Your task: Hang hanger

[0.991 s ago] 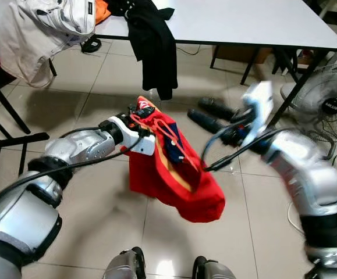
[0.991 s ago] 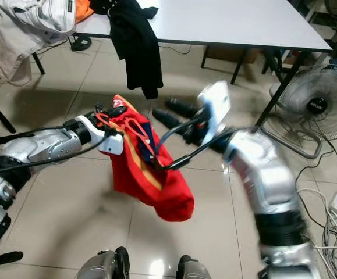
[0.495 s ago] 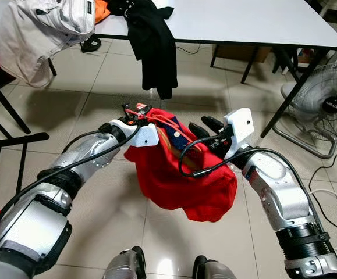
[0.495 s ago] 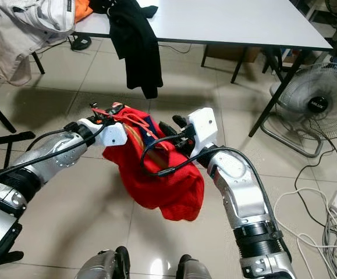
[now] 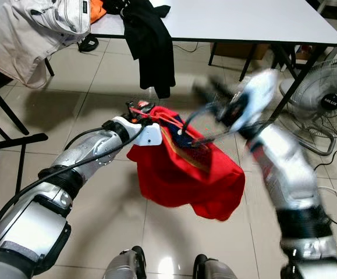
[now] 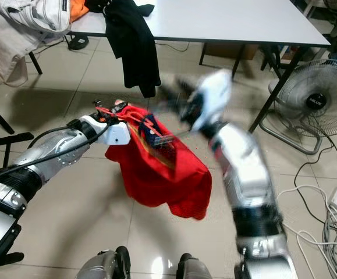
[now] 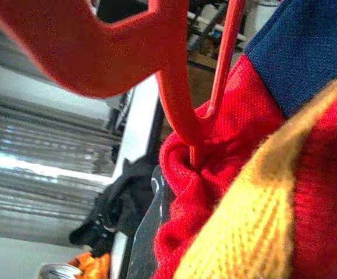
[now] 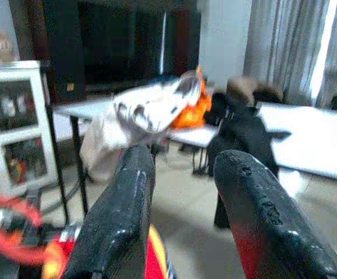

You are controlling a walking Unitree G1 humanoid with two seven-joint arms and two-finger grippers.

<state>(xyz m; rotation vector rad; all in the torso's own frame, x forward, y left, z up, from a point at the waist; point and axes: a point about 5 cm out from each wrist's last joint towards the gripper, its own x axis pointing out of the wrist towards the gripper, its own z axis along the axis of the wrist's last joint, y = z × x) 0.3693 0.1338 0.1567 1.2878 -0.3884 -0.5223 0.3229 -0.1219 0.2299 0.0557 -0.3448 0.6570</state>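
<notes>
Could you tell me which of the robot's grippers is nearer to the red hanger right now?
Left. The left gripper holds the red hanger at its hook, while the right gripper, blurred, is up beside the red garment.

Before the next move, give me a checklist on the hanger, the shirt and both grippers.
1. Left gripper holds the red hanger: ok.
2. Red shirt on the hanger: ok, draped and bunched.
3. Shirt off the floor: ok.
4. Right gripper free of the shirt: ok, fingers apart, nothing between them.
5. Right arm steady: not ok, blurred.
6. Rail to hang on: cannot tell.
</notes>
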